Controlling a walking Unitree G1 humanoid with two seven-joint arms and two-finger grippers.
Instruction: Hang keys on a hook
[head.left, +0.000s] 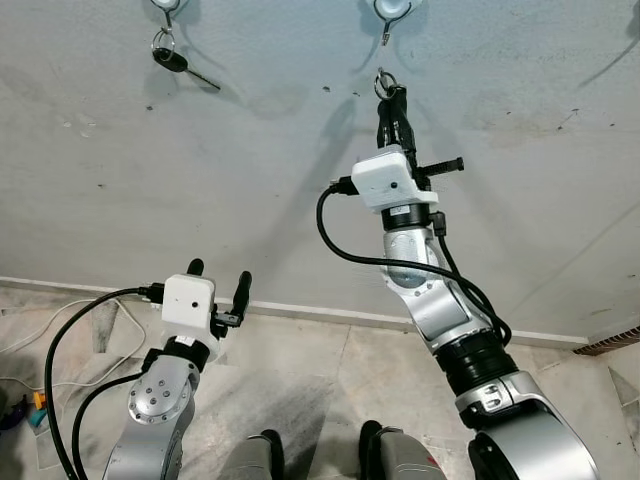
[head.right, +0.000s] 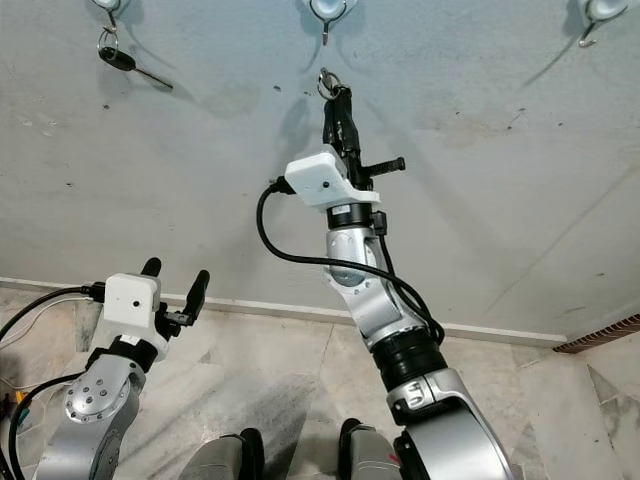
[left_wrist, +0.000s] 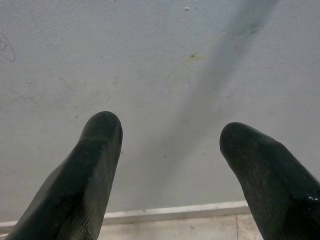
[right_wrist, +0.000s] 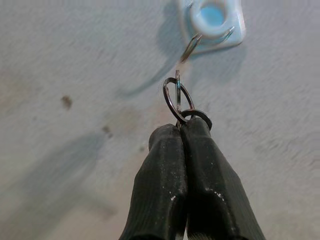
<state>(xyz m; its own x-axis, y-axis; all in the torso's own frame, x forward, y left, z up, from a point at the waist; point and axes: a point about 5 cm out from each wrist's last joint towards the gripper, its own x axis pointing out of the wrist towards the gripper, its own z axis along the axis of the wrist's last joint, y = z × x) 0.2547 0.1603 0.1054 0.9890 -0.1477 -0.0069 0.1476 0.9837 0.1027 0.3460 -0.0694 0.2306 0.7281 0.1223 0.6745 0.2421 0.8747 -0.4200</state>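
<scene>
My right gripper (head.left: 389, 92) is raised high against the grey wall, shut on a key ring (right_wrist: 178, 97) whose steel loops stick out past the fingertips. The ring (head.left: 383, 82) hangs just below the middle wall hook (head.left: 388, 14), a white mount with a metal hook (right_wrist: 212, 22), a small gap apart. The key itself is hidden between the fingers. My left gripper (head.left: 220, 275) is low at the left, open and empty, facing the wall. Another black key (head.left: 178, 62) hangs from the left hook (head.left: 167, 6).
A third hook (head.right: 597, 14) is on the wall at the far right. A white skirting strip (head.left: 320, 312) runs along the base of the wall above a tiled floor. Cables (head.left: 30, 340) lie on the floor at the left.
</scene>
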